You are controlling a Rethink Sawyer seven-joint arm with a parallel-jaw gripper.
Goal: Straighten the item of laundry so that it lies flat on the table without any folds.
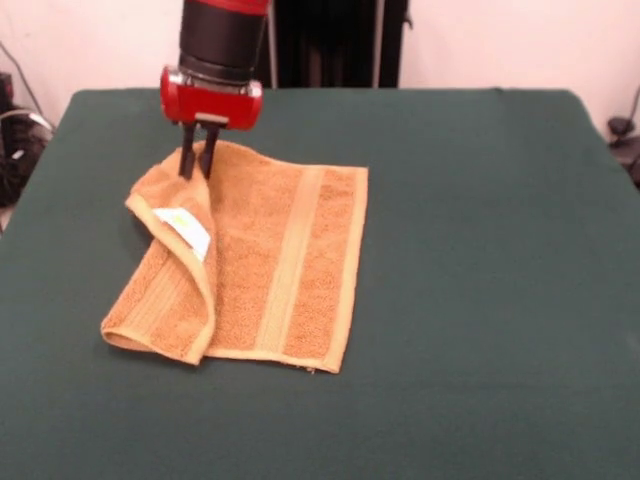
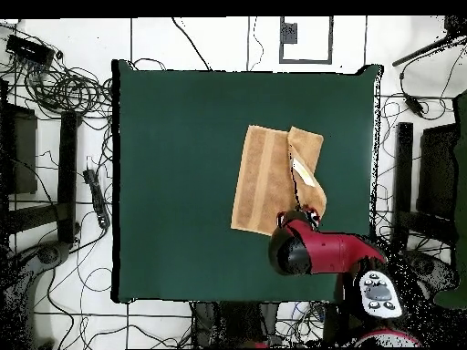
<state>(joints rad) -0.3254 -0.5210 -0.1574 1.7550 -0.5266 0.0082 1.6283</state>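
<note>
The orange-tan towel (image 1: 290, 260) lies left of the middle of the dark green table (image 1: 480, 250). Its right part lies flat with a paler band showing. Its left part is folded over towards the middle, so the white label (image 1: 185, 228) shows on the flap. My gripper (image 1: 197, 172) stands upright at the towel's far left corner, its two dark fingers close together and pinched on the cloth there. In the overhead view the towel (image 2: 264, 178) lies right of the middle of the table (image 2: 173, 164), and the red arm (image 2: 301, 248) covers its near edge.
Cables and dark stands (image 2: 68, 164) lie on the floor round the table. A black stand (image 1: 335, 40) rises behind the table's far edge. Bare green cloth stretches to the right of the towel in the front view.
</note>
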